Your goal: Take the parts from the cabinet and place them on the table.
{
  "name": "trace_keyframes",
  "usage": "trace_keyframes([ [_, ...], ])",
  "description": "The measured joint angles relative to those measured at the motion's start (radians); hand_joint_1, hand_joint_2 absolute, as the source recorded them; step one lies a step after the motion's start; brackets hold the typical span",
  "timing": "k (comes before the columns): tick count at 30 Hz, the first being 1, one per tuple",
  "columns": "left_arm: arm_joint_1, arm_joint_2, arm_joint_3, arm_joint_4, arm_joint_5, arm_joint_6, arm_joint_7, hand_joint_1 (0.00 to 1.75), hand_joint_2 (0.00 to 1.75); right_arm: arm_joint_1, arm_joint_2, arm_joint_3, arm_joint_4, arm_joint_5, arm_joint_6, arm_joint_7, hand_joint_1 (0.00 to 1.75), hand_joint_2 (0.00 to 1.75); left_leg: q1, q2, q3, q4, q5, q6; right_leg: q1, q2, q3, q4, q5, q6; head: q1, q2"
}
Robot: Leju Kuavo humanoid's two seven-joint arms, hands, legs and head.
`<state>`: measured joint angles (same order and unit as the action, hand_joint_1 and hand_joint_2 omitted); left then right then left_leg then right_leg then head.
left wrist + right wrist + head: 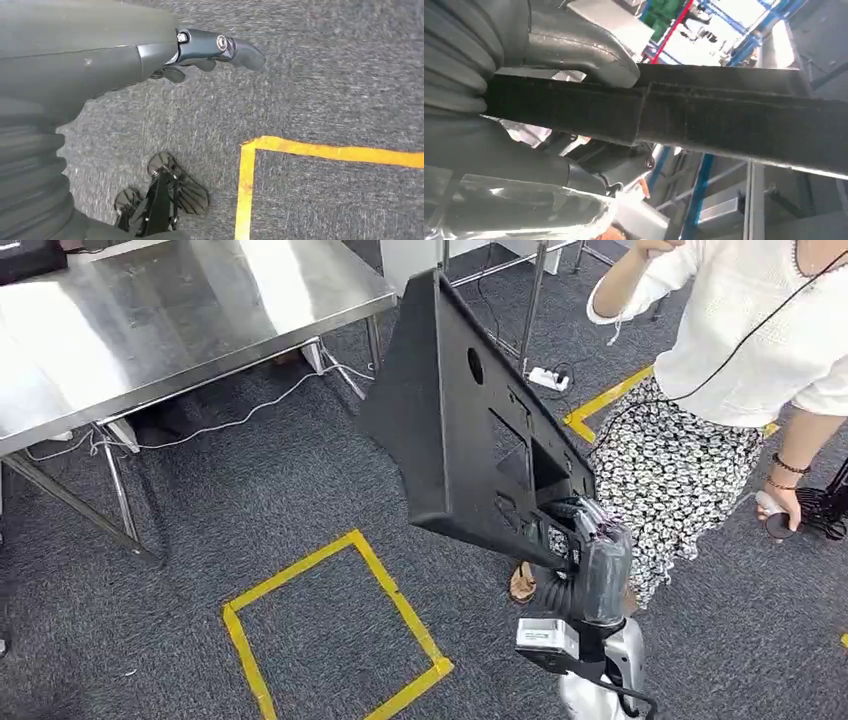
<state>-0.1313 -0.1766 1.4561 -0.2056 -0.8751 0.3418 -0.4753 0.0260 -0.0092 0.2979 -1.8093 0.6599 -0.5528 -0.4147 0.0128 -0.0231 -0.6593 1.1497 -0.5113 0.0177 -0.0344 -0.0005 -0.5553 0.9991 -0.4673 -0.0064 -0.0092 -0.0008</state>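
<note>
Your right hand [590, 560] grips the lower edge of a flat, matte black part [470, 430] with cut-out holes, holding it tilted above grey carpet [250, 500], well apart from the steel table [150, 310]. Your left hand [200, 50] hangs empty over the carpet, its dark fingers loosely extended.

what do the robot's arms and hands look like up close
The right hand has a grey ribbed cover, dark fingers and a clear plastic wrap, on a silver arm with a black cable and a boxy wrist module. The left hand has a smooth grey thumb and dark fingers with silver screws.
</note>
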Motion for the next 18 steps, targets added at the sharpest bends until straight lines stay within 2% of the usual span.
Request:
trace_keyframes([
  [1, -0.001, 0.000, 0.000, 0.000, 0.000, 0.000, 0.000, 0.00, 1.75, 0.000, 0.000, 0.000, 0.000, 0.001, 0.000, 0.000, 1.75, 1.75, 0.002, 0.016, -0.047, 0.089, -0.038, -0.002, 0.005, -0.012, 0.001, 0.000, -0.003, -0.004, 0.001, 0.000],
  [2, -0.001, 0.000, -0.001, 0.000, 0.000, 0.001, 0.000, 0.00, 1.75, 0.000, 0.000, 0.000, 0.000, 0.001, 0.000, 0.000, 1.75, 1.75, 0.003, 0.020, -0.087, 0.158, -0.061, -0.004, 0.008, -0.024, 0.002, 0.001, -0.006, -0.007, 0.000, 0.000],
  [3, 0.000, -0.001, -0.002, 0.000, 0.000, 0.001, 0.000, 0.00, 1.75, 0.000, 0.000, 0.000, 0.000, 0.001, 0.000, 0.000, 1.75, 1.75, 0.004, 0.020, -0.108, 0.188, -0.059, -0.003, 0.012, -0.035, 0.003, 0.001, -0.008, -0.009, 0.000, 0.000],
  [4, 0.000, -0.001, -0.002, 0.000, 0.000, 0.001, 0.000, 0.00, 1.75, 0.000, 0.000, 0.000, 0.000, 0.001, 0.000, 0.000, 1.75, 1.75, 0.004, 0.020, -0.102, 0.166, -0.035, 0.000, 0.014, -0.047, 0.006, 0.001, -0.012, -0.010, 0.000, 0.000],
  [6, 0.001, 0.000, -0.002, 0.000, 0.001, 0.002, 0.000, 0.00, 1.75, 0.000, 0.000, 0.000, -0.001, 0.002, 0.000, 0.000, 1.75, 1.75, -0.001, 0.034, -0.025, 0.009, 0.055, 0.018, 0.021, -0.067, 0.018, 0.000, -0.020, -0.009, 0.000, 0.000],
  [7, 0.000, 0.000, -0.002, 0.000, 0.000, 0.002, 0.000, 0.00, 1.75, 0.000, 0.000, 0.000, -0.002, 0.002, 0.000, 0.000, 1.75, 1.75, -0.012, 0.072, 0.029, -0.090, 0.097, 0.038, 0.025, -0.077, 0.027, -0.001, -0.026, -0.009, 0.000, 0.000],
  [8, -0.002, 0.004, -0.002, 0.000, 0.000, 0.002, 0.001, 0.00, 1.75, 0.001, 0.000, -0.001, -0.005, 0.002, 0.000, 0.000, 1.75, 1.75, -0.020, 0.106, 0.042, -0.110, 0.077, 0.046, 0.028, -0.088, 0.032, -0.004, -0.030, -0.005, 0.003, 0.000],
  [9, -0.006, 0.004, -0.003, 0.000, 0.001, 0.002, 0.001, 0.00, 1.75, 0.000, -0.002, -0.001, -0.006, 0.002, 0.000, 0.000, 1.75, 1.75, -0.026, 0.101, 0.042, -0.119, 0.080, 0.049, 0.033, -0.097, 0.032, -0.005, -0.032, -0.002, 0.005, 0.000],
  [10, -0.007, 0.003, -0.003, 0.000, 0.001, 0.002, 0.001, 0.00, 1.75, 0.001, 0.000, -0.001, -0.006, 0.001, 0.000, 0.000, 1.75, 1.75, -0.027, 0.091, 0.040, -0.117, 0.078, 0.051, 0.026, -0.105, 0.033, -0.005, -0.033, 0.003, 0.001, 0.000],
  [12, -0.005, 0.004, -0.003, 0.000, 0.003, 0.003, 0.002, 0.00, 1.75, 0.003, 0.000, -0.001, -0.007, 0.002, 0.000, 0.000, 1.75, 1.75, -0.033, 0.065, 0.043, -0.132, 0.081, 0.060, 0.030, -0.131, 0.045, -0.018, -0.035, 0.012, 0.002, 0.000],
  [13, -0.003, 0.002, -0.003, 0.000, 0.006, 0.005, 0.002, 0.00, 1.75, 0.004, 0.001, -0.002, -0.012, 0.002, 0.000, -0.001, 1.75, 1.75, -0.010, 0.044, 0.075, -0.173, 0.099, 0.060, 0.038, -0.122, 0.045, -0.011, -0.046, 0.014, 0.003, 0.000],
  [14, -0.005, -0.002, -0.003, 0.000, 0.008, 0.007, 0.003, 0.00, 1.75, 0.003, 0.000, -0.002, -0.011, 0.002, 0.000, -0.002, 1.75, 1.75, -0.017, 0.037, 0.088, -0.189, 0.104, 0.063, 0.035, -0.064, 0.035, 0.027, -0.063, 0.012, 0.009, -0.001],
  [15, -0.008, -0.002, -0.003, 0.000, 0.008, 0.008, 0.003, 0.00, 1.75, 0.002, -0.001, -0.001, -0.011, 0.002, 0.000, -0.005, 1.75, 1.75, -0.016, 0.027, 0.089, -0.188, 0.110, 0.067, 0.028, -0.027, 0.001, 0.093, -0.090, 0.007, 0.007, 0.000],
  [16, -0.009, -0.002, -0.002, 0.000, 0.008, 0.008, 0.003, 0.00, 1.75, 0.004, -0.002, -0.001, -0.011, 0.001, 0.000, -0.006, 1.75, 1.75, -0.015, 0.011, 0.088, -0.188, 0.110, 0.067, 0.023, -0.009, -0.045, 0.179, -0.118, 0.006, 0.011, 0.000],
  [17, -0.009, -0.003, -0.002, 0.000, 0.008, 0.008, 0.003, 0.00, 1.75, 0.007, -0.002, -0.001, -0.011, 0.001, 0.001, -0.006, 1.75, 1.75, -0.015, -0.006, 0.088, -0.187, 0.109, 0.066, 0.018, -0.003, -0.090, 0.250, -0.139, 0.010, 0.011, 0.000],
  [18, -0.009, -0.004, -0.002, 0.000, 0.008, 0.008, 0.003, 0.00, 1.75, 0.011, -0.003, -0.001, -0.008, 0.000, 0.002, -0.006, 1.75, 1.75, -0.015, -0.022, 0.087, -0.187, 0.109, 0.065, 0.013, -0.003, -0.118, 0.285, -0.140, 0.018, 0.009, 0.000],
])
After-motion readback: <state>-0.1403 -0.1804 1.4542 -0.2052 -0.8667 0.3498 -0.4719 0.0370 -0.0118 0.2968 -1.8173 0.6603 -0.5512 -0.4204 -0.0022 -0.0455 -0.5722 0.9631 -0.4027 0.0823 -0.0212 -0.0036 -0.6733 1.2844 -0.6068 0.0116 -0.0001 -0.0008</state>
